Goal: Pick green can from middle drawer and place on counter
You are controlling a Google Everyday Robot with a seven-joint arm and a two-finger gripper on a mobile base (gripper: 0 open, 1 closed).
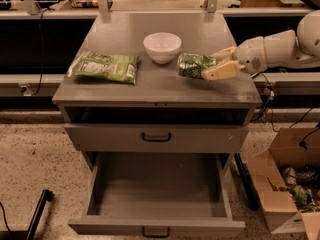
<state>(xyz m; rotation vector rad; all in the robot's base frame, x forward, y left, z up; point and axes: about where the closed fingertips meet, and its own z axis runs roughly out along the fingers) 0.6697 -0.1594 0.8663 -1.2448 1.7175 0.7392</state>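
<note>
The green can (191,64) lies on its side on the counter (150,86), right of centre. My gripper (207,66) reaches in from the right. Its two cream fingers (220,72) close on the can's right end, one behind it and one in front. The can is down at the counter surface; I cannot tell whether its weight rests there. The middle drawer (157,227), the lower one, is pulled fully out below and holds nothing.
A white bowl (162,46) stands just left of the can, and a flat green-and-white snack bag (104,65) lies on the counter's left side. The upper handled drawer (156,137) is closed. An open cardboard box (287,184) sits on the floor at the right.
</note>
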